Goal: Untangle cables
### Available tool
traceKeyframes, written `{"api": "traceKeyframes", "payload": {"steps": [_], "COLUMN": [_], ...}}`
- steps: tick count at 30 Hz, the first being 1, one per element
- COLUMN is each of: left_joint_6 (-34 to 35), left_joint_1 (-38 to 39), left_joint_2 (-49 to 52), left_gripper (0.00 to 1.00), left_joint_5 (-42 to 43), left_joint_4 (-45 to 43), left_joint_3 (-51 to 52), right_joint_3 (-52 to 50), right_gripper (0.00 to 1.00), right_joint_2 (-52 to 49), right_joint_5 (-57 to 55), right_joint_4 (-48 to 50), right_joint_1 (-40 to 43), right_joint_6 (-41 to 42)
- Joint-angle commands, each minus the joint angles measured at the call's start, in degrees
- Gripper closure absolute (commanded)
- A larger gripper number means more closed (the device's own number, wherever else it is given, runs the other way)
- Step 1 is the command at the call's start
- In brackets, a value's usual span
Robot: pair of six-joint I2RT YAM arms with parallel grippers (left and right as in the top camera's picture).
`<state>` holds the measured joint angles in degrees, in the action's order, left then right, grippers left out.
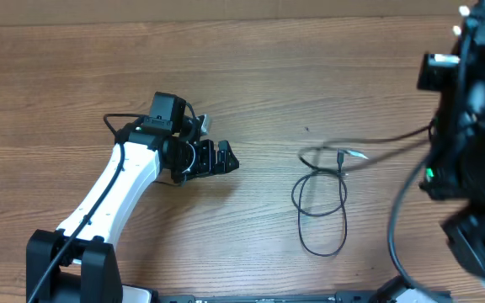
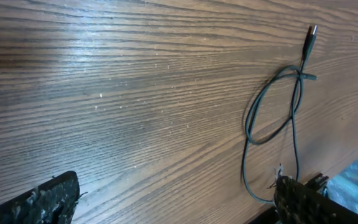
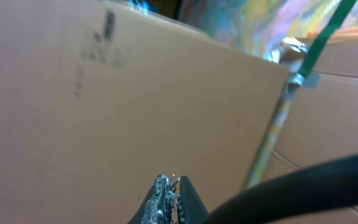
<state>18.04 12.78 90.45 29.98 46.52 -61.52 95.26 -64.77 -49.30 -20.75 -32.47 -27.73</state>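
Observation:
The cables [image 1: 320,198] lie on the wooden table right of centre as thin dark loops crossing each other, with a small plug [image 1: 341,157] near the top. One strand [image 1: 386,140] runs right toward the raised right arm [image 1: 470,126], and its end is hidden there. My left gripper [image 1: 228,160] rests left of the loops, open and empty. The left wrist view shows the cables [image 2: 272,112] and a plug [image 2: 311,34] ahead, with the left gripper [image 2: 173,205] spread wide. My right gripper [image 3: 171,186] is shut, high off the table, facing cardboard.
A large cardboard box [image 3: 135,93] fills the right wrist view, with a green strap [image 3: 325,31] beside it. A thick black robot cable [image 3: 303,186] crosses the lower right there. Bare wooden tabletop [image 1: 251,67] surrounds the loops.

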Motion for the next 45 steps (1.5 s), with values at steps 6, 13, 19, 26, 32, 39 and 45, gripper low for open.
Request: {"api": "traceKeyframes", "payload": {"steps": [6,13,19,26,32,39,45], "left_joint_6": [0.2,0.2,0.2,0.2,0.2,0.2,0.2], "left_joint_1": [0.3,0.3,0.3,0.3,0.3,0.3,0.3], "left_joint_2": [0.5,0.5,0.5,0.5,0.5,0.5,0.5], "left_gripper": [0.0,0.0,0.0,0.01,0.01,0.01,0.0], "left_joint_5": [-0.7,-0.7,-0.7,-0.7,-0.7,-0.7,-0.7], "left_joint_4": [-0.1,-0.1,-0.1,-0.1,-0.1,-0.1,-0.1], "left_joint_3": [-0.1,-0.1,-0.1,-0.1,-0.1,-0.1,-0.1], "right_joint_3": [0.8,1.4,4.4,4.8,4.8,5.0,11.1], "right_gripper": [0.96,0.96,0.96,0.96,0.96,0.66,0.0], "right_joint_2": [-10.3,-23.0,-34.1,-51.5,-60.7,-62.2,-62.1], "right_joint_5": [23.5,29.2,43.9,36.5,33.5,38.5,38.4], "right_joint_4": [-0.5,24.1,33.8,28.0,19.4,12.2,-6.6], "right_joint_1": [21.4,41.5,49.9,53.4,55.8,59.1,58.8], "right_joint_6": [11.3,11.1,9.8,10.1,20.2,26.4,22.0]}}
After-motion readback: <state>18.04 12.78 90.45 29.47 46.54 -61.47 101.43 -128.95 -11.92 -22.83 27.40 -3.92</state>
